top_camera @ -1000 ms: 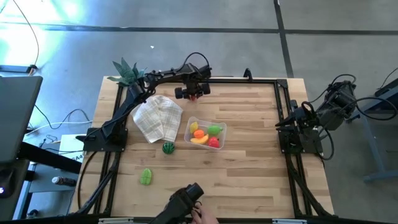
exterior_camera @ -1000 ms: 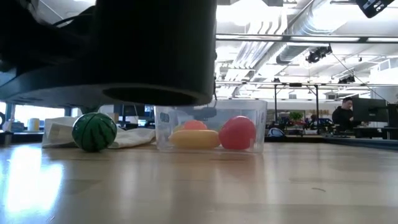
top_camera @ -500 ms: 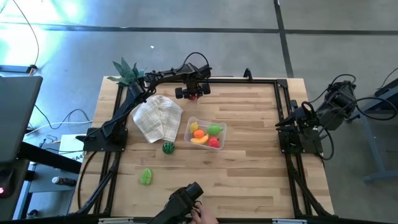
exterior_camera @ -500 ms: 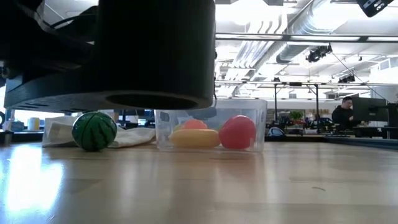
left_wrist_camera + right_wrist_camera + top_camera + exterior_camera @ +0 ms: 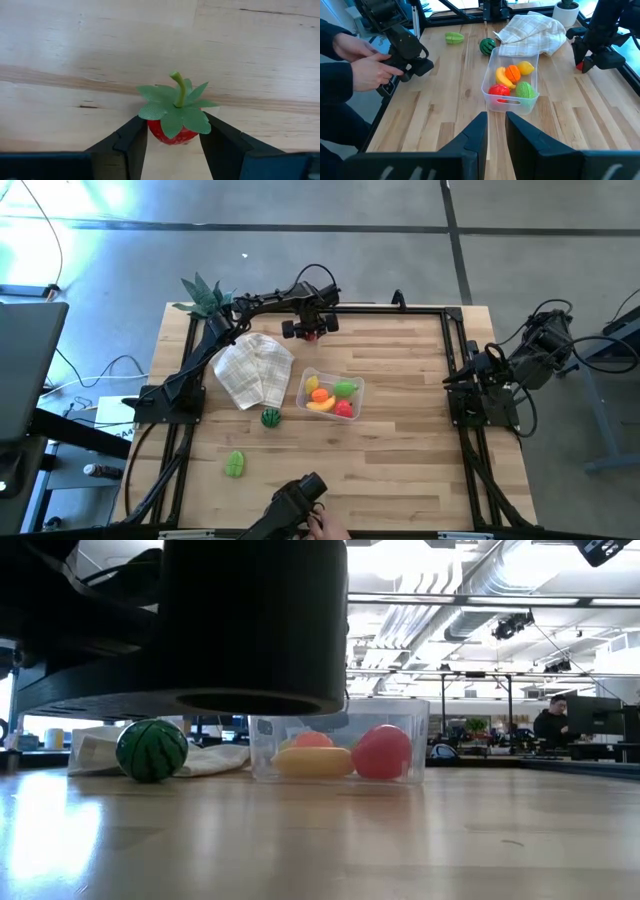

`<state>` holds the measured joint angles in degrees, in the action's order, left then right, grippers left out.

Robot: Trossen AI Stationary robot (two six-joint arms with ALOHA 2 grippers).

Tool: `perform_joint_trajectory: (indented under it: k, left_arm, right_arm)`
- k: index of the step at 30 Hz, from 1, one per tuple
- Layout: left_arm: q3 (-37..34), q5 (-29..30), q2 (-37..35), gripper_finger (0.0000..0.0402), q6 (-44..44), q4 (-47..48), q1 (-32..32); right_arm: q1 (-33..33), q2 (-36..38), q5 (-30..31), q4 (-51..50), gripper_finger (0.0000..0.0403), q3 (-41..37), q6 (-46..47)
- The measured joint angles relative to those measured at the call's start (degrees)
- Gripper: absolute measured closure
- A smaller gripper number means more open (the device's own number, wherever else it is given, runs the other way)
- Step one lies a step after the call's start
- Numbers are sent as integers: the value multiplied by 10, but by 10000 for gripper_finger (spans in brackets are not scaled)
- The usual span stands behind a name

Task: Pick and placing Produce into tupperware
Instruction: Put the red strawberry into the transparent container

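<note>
A red toy strawberry (image 5: 172,125) with a green leaf cap sits between the fingers of my left gripper (image 5: 172,145), which is shut on it at the table's far middle (image 5: 312,332). The clear tupperware (image 5: 331,394) stands at the table's middle and holds a banana, an orange, a lemon, a green fruit and a red fruit. A striped green ball (image 5: 270,417) rests on the table beside its left end. Another green produce piece (image 5: 235,464) lies nearer the front. My right gripper (image 5: 496,135) is slightly open and waits raised at the table's right edge. My left gripper pinches the strawberry's red body (image 5: 159,131) between its two fingers, just under the leaf cap. The fingers come from above, pointing down. The strawberry stands upright, stem up. Whether its tip rests on the table does not show.
A checked cloth (image 5: 255,367) lies left of the tupperware. A potted plant (image 5: 205,295) stands at the far left corner. A person's hands hold a dark device (image 5: 300,505) at the near edge; it fills the low view's upper left (image 5: 200,620). Bare wood lies right of the tupperware.
</note>
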<state>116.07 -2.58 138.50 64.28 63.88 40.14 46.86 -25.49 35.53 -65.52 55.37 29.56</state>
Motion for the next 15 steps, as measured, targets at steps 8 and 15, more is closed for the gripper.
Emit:
perform_joint_trajectory:
  k: [8,15]
  left_arm:
    - [0,6,0,269,-6,-2,0]
    - [0,7,0,267,-10,-4,0]
  right_arm:
    - [0,0,0,0,345,0,0]
    - [0,0,0,0,345,0,0]
